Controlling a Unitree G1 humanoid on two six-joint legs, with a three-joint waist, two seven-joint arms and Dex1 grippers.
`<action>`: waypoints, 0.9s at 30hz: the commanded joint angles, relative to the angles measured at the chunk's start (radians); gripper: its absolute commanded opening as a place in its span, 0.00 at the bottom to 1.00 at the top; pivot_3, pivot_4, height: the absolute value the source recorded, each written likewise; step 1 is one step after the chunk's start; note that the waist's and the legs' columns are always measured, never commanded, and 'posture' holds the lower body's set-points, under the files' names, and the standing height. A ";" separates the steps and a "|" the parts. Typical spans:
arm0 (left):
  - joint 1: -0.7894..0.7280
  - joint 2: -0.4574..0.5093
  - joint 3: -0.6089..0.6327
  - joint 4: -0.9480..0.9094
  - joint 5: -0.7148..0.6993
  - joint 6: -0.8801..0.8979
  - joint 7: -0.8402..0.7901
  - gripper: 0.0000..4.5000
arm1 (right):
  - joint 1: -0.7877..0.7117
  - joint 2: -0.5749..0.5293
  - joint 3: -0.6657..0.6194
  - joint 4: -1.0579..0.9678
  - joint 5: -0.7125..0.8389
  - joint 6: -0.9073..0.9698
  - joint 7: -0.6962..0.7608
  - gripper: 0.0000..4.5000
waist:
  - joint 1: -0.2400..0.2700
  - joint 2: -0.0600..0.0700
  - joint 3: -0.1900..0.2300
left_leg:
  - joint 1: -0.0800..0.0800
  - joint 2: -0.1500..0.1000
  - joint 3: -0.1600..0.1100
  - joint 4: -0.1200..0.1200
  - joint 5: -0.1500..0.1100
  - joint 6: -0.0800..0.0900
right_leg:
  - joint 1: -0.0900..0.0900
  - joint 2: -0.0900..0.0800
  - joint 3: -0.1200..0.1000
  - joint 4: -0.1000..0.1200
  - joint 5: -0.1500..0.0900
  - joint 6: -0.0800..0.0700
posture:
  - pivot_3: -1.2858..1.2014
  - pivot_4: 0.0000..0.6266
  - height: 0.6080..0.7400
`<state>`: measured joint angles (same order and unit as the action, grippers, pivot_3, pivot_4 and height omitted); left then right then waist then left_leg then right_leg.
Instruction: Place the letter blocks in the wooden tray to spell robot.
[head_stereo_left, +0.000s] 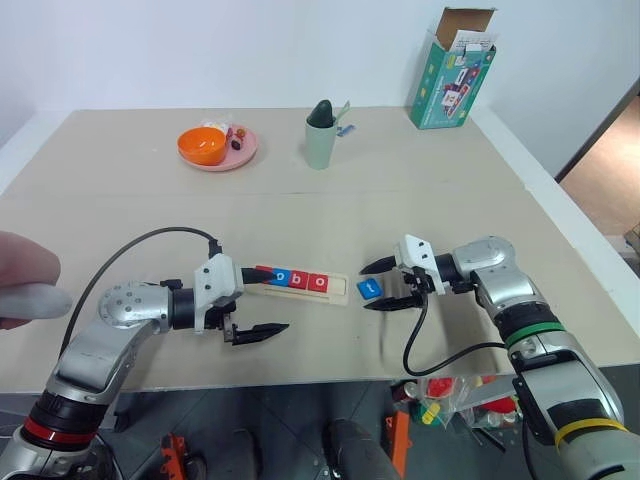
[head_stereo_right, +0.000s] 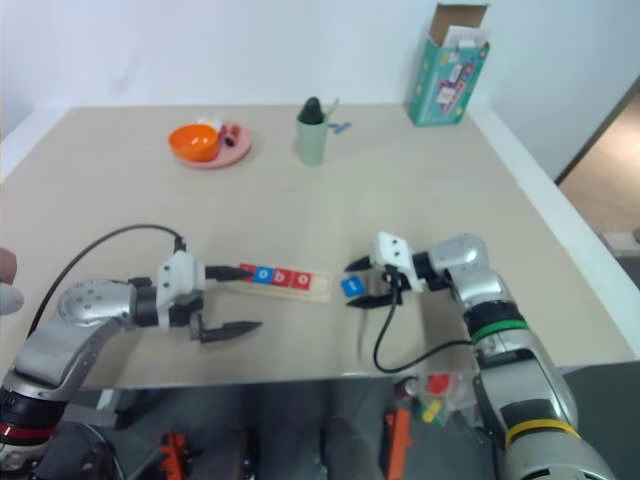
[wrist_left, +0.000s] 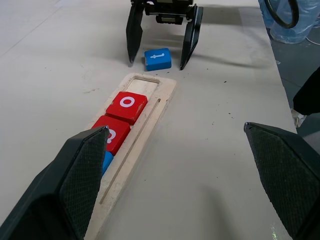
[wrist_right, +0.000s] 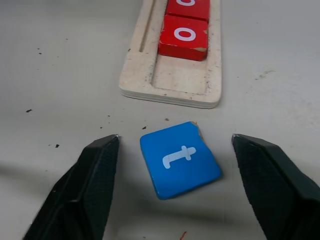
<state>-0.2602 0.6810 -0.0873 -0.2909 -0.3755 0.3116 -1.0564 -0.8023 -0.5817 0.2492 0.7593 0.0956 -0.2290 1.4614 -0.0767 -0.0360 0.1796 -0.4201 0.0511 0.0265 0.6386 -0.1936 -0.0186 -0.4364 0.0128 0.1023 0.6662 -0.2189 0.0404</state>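
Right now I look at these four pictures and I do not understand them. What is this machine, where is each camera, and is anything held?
It is a humanoid robot with two arms. Two pictures come from its head, two from its wrists. On the table lies a wooden tray with letter blocks inside and one slot free. A blue t block lies beside that end. The right gripper stands open around it without holding it. The left gripper is open near the tray. Farther back are a pink plate, a green cup and a box.

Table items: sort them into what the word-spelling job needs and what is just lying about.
Needed: wooden tray; blue o block; red b block; red o block; blue t block; right gripper.

Lying about: pink plate; orange bowl; green cup; teal box.
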 joint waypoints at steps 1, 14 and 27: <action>-0.006 0.005 0.014 -0.018 -0.009 -0.006 0.000 1.00 | -0.002 -0.009 -0.023 -0.011 -0.001 -0.003 0.009 0.80 | 0.000 0.000 0.000 | 0.000 0.000 0.000 0.000 0.000 0.000 | 0.000 0.000 0.000 0.000 0.000 0.000 | 0.52 0.24 1.00; -0.035 -0.008 -0.001 0.018 0.000 -0.018 -0.010 1.00 | 0.003 -0.009 -0.041 -0.008 0.003 0.068 0.005 0.80 | 0.000 0.000 0.000 | 0.000 0.000 0.000 0.000 0.000 0.000 | 0.000 0.000 0.000 0.000 0.001 0.001 | 0.52 0.24 1.00; -0.034 -0.008 -0.003 0.023 0.004 -0.021 -0.008 1.00 | -0.021 0.017 -0.037 0.056 -0.008 0.033 0.005 0.80 | 0.000 0.000 0.000 | 0.002 0.000 0.000 0.001 0.002 0.000 | 0.002 0.000 0.001 0.000 0.001 -0.002 | 0.52 0.24 1.00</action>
<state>-0.2830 0.6722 -0.1026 -0.2546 -0.3706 0.3042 -1.0684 -0.8067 -0.5669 0.2259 0.8027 0.0947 -0.1916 1.4599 -0.0771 -0.0361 0.1795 -0.4178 0.0507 0.0267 0.6399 -0.1913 -0.0185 -0.4338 0.0127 0.1030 0.6662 -0.2183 0.0385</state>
